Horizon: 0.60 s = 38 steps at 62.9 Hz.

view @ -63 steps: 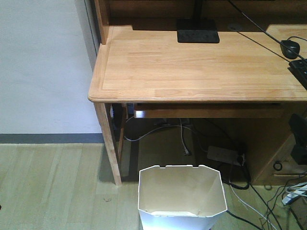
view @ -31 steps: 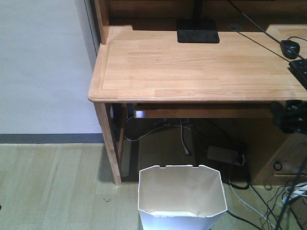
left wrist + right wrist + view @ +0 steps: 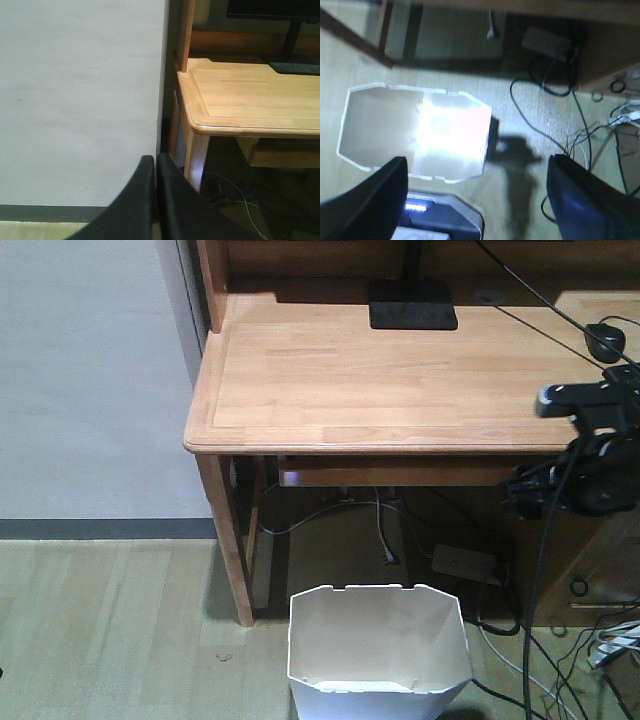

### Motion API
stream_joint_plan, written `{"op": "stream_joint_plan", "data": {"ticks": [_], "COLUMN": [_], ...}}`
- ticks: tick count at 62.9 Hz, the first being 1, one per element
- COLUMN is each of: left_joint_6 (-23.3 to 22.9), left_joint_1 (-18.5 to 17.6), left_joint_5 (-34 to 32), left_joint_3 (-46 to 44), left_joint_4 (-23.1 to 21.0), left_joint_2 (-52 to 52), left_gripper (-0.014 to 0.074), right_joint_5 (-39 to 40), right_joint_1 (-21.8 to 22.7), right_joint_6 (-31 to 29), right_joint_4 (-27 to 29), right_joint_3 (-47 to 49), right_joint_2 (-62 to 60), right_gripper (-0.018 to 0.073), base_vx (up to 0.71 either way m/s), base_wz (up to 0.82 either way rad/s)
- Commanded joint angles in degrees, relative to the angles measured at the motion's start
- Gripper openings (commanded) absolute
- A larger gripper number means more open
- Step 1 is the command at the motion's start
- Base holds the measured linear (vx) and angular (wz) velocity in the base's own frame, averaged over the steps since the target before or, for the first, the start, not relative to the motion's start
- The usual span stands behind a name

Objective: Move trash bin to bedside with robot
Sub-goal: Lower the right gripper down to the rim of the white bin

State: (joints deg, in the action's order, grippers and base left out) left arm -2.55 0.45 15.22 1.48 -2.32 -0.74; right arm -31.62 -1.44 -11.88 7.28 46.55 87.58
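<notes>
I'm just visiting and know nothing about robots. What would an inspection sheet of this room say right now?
Surface: pale plank floor.
Job's things: white trash bin upright on the floor before the desk, apparently empty; bedside not in view.
Clutter: monitor base and mouse on the desk.
Grippers: left gripper jaws shut, holding nothing; right gripper jaws wide open, to the right of the bin, apart from it.
Cables: loose cables and a power strip under the desk.
Surroundings: plain wall with dark baseboard.
</notes>
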Motion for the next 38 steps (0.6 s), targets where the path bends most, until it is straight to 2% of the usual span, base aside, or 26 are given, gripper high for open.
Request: {"op": "stream_joint_plan", "data": {"ticks": [1,9,17,26,38], "left_joint_6": [-0.32,-0.32,-0.32,-0.32,-0.32], "left_joint_1": [0.01,0.01,0.01,0.01,0.01], "left_joint_5": [-3.84,-3.84,-3.84,-3.84,-3.84], "left_joint_3": [1.07,1.07,1.07,1.07,1.07], "left_joint_4": [-0.25,-0.25,-0.25,-0.25,-0.25], "left_joint_2": [-0.81,-0.81,-0.81,-0.81,-0.81], "left_gripper": [-0.0006,-0.0006,-0.0006,-0.0006,-0.0006], "right_joint_5": [1.87,2.04,4.12,8.79,12.57], "right_joint_1": [0.88,4.50,7.38,7.43,7.43], "right_joint_6": [-4.91,-10.36,-19.48,-24.51,-25.13], "right_joint_4": [2.53,9.90,17.20,18.40,18.45], "right_joint_3": [3.18,5.85,7.81,9.16,12.81], "right_joint_2": [5.12,13.26,20.12,27.74,38.50], "right_gripper": [0.0560,0.0560,0.0560,0.0560,0.0560], "base_vx": [0.00,0.00,0.00,0.00,0.00], "base_wz": [0.00,0.00,0.00,0.00,0.00]}}
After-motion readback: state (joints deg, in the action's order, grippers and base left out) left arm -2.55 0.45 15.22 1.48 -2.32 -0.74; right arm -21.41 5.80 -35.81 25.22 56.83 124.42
